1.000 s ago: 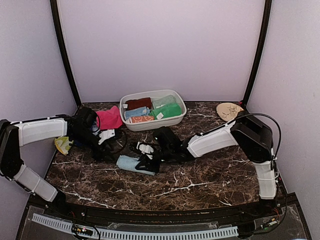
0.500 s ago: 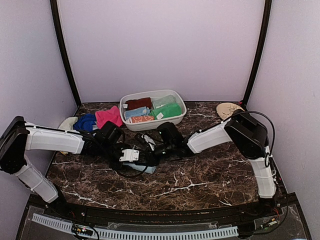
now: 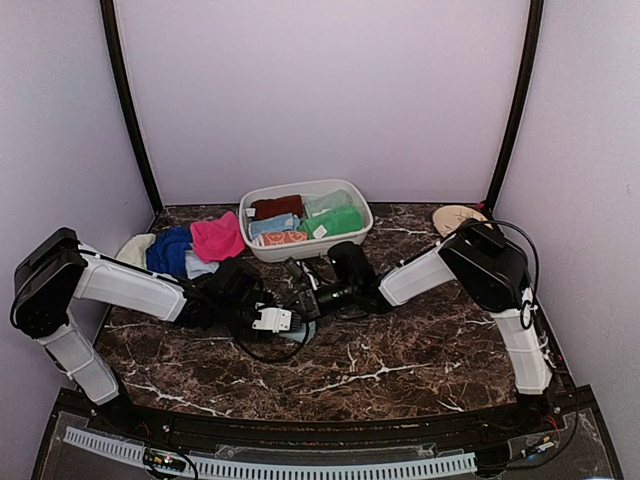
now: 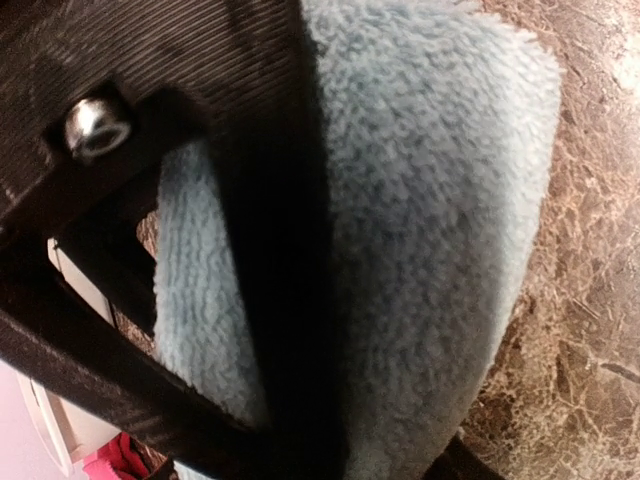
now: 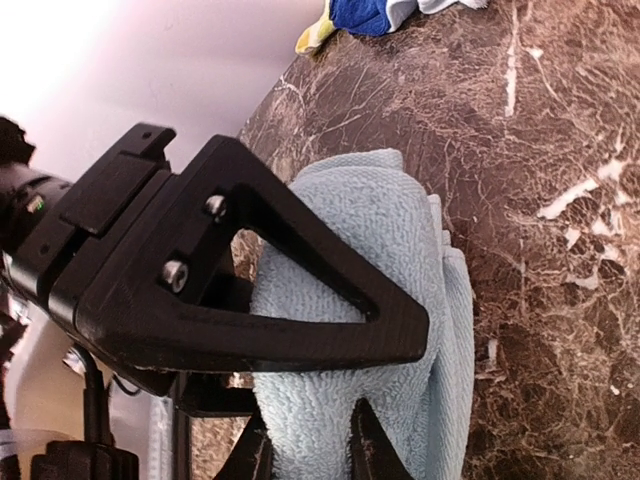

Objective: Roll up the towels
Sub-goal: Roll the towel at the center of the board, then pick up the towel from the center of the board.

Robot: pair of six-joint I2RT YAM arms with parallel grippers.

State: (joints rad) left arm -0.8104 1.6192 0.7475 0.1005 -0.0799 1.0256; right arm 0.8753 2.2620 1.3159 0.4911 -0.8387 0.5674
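The small pale blue towel [image 3: 302, 332] lies bunched on the marble table [image 3: 420, 350] at centre, mostly hidden by both grippers. My left gripper [image 3: 283, 320] reaches in from the left and is part open at it; in the left wrist view the towel [image 4: 440, 200] fills the frame around a black finger [image 4: 270, 250]. My right gripper [image 3: 305, 303] comes from the right. In the right wrist view its fingertips [image 5: 365, 445] pinch the towel [image 5: 370, 230] at the bottom, with the left gripper's triangular finger [image 5: 250, 310] laid across the roll.
A white oval tub [image 3: 250, 215] behind holds rolled towels, dark red [image 3: 277, 207] and green [image 3: 335, 220] among them. Pink [image 3: 217, 238] and royal blue [image 3: 168, 250] towels are piled at the back left. A tan plate [image 3: 457, 217] sits at the back right.
My left arm moved down and right to the pale blue towel. My right gripper shifted slightly back with the towel.
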